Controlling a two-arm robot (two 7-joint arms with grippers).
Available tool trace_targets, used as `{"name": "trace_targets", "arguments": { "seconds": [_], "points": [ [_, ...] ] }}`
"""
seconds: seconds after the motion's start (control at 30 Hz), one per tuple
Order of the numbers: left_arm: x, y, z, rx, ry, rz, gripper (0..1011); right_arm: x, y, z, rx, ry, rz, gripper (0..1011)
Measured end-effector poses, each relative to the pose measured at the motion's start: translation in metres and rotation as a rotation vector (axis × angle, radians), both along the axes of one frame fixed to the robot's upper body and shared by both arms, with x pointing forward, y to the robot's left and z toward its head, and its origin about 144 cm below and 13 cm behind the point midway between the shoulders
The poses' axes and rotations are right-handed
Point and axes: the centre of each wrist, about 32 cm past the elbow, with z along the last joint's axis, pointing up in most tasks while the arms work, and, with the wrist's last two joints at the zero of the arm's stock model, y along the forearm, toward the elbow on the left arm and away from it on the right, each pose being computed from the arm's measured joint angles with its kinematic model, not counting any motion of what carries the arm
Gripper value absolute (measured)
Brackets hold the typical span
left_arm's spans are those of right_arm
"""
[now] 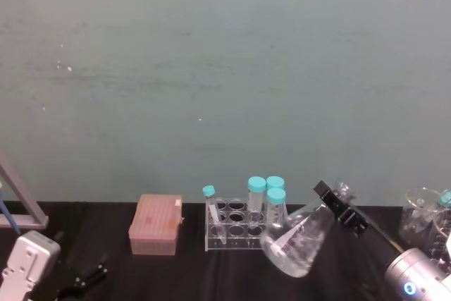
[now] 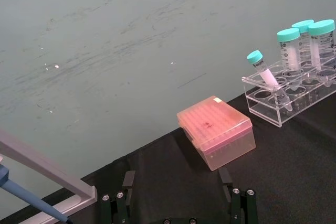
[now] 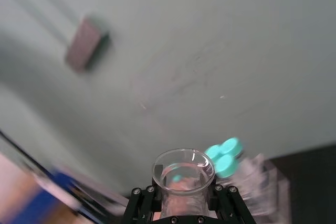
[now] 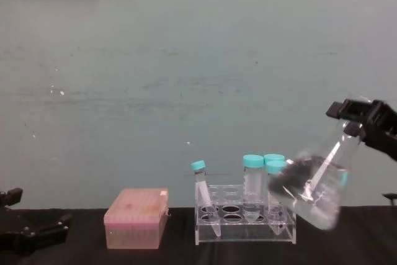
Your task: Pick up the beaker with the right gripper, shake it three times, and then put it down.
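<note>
While my black right gripper (image 1: 338, 206) clamps the tilted clear glass conical beaker (image 1: 296, 241) aloft, left gripper (image 2: 177, 177) parked low with fingers apart, I judge this mid-shake: swing back next.

i can't read any text from here; the printed marks on the beaker (image 1: 296, 243) and tubes (image 2: 289, 55) are too faint.

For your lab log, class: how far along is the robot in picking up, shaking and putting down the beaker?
Done: the pick-up; the right hand grips the beaker by its neck, base tilted off the table. In hand: the shaking, probably; the beaker hangs tilted beside the tube rack. Shake count: cannot tell. Left: setting it down. The left hand rests open at the left.
</note>
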Motion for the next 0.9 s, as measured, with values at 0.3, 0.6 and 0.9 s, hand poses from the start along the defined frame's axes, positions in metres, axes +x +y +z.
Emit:
{"name": "trace_targets", "arguments": {
  "seconds": [0.3, 0.6, 0.9],
  "points": [
    [0.000, 0.000, 0.000, 0.000, 0.000, 0.000, 1000, 0.010, -0.025, 0.018, -0.818, -0.368, -0.009, 450],
    [0.000, 0.000, 0.000, 0.000, 0.000, 0.000, 1000, 0.013, -0.036, 0.027, -1.412, -0.612, 0.009, 451],
    [0.000, 0.000, 0.000, 0.000, 0.000, 0.000, 1000, 0.014, -0.038, 0.030, -1.638, -0.701, 0.010, 450]
  ]
}}
